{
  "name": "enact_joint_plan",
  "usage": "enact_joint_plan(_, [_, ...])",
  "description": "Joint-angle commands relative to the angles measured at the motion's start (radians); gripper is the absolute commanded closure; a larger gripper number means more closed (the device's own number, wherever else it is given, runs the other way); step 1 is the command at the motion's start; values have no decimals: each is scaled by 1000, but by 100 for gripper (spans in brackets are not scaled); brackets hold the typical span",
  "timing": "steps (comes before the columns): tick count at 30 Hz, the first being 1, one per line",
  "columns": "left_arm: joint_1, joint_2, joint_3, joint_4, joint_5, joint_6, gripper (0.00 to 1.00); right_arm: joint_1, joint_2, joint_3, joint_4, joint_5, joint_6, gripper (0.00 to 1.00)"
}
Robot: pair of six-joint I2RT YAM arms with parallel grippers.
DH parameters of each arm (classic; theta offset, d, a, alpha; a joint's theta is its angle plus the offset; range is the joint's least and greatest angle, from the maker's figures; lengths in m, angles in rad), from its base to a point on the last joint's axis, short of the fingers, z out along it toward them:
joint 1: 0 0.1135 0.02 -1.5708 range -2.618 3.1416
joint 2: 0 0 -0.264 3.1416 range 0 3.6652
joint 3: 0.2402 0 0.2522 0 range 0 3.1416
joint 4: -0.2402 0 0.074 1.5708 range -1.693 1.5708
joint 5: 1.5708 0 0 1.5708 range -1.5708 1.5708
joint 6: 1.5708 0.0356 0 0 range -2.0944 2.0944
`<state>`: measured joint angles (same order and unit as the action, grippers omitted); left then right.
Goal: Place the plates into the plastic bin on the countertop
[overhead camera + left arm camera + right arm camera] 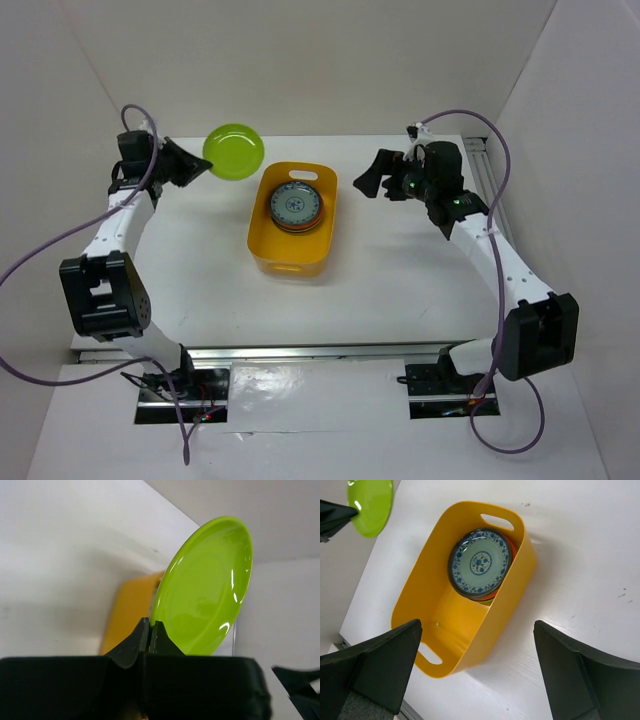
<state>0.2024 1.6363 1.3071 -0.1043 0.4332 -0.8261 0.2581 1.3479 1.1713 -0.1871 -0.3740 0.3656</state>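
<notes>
left pincer [203, 167]: pressed onto the rim of the lime green plate [234, 151], which hung tilted on edge in the air, just off the bin's far left corner.
left arm [120, 215]: stretched forward along the left side of the surface [200, 270].
plastic bin [290, 262]: sat mid-surface between the arms; a grey-blue patterned plate [296, 205] lay inside at the far end, on top of an orange plate [512, 550].
right pincer [370, 176]: spread wide, holding nothing, hovering right of the bin, apart from it and facing it.
right arm [500, 260]: reached forward and bent inward.
</notes>
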Motion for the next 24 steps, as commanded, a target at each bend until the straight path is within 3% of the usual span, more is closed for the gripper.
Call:
enact_joint_plan(1, [-93,-56,41,5,70,14,100,-23,-56,-25,37,-34,6,0])
enact_joint_plan(6, [-268,-56,38,-78,-34,74,100,-42,-102,-59,37,-34,15,0])
enact_joint_plan(12, [-346,-9,-3,-89,-99,87,100,-42,-134,-91,49,-63,24,0])
enact_joint_plan(24, [-442,174,168,-219,-249,116,98,-51,-144,-110,80,-92,35,0])
